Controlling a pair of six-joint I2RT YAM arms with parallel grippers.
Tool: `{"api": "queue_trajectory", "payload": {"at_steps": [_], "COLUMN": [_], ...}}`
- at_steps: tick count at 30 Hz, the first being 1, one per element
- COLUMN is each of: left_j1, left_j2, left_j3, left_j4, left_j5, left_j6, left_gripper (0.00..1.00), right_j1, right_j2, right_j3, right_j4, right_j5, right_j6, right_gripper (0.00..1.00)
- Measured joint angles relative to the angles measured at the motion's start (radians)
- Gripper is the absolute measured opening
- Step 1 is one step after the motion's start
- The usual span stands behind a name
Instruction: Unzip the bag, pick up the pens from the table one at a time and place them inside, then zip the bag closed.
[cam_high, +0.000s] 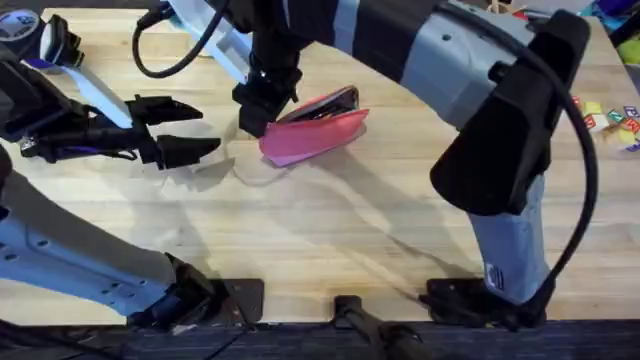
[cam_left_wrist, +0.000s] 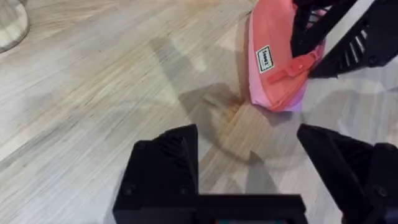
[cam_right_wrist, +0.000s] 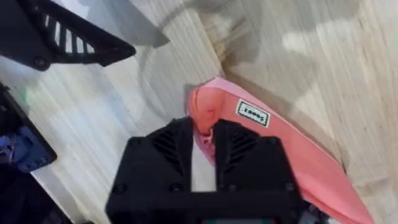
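Two claws | right claw (cam_right_wrist: 202, 140) pinching bag (cam_right_wrist: 292, 149) end | left claw (cam_left_wrist: 249, 155) agape | white label (cam_left_wrist: 265, 60) at wrists

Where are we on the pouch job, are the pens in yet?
No loose pens lie on the table, and dark items show through the pencil pouch's open top, so loading looks done. The right gripper is pinched on the pouch's end, apparently at the zipper. The left gripper hovers open beside it. Zipping closed remains.
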Motion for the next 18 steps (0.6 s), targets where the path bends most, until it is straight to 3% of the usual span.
{"api": "queue_trajectory", "payload": {"at_steps": [5, 18], "left_j1": [0.000, 0.000], "left_j2": [0.000, 0.000], "left_j3": [0.000, 0.000], "left_j4": [0.000, -0.006], "left_j5": [0.000, 0.000], "left_j6": [0.000, 0.000], "left_gripper": [0.993, 0.994], "right_j1": [0.000, -0.002], "right_j2": [0.000, -0.003], "right_j3": [0.000, 0.000], "right_j4": [-0.004, 0.015], "right_j5": [0.010, 0.013], "right_j6": [0.000, 0.000], "right_gripper": [0.037, 0.031]}}
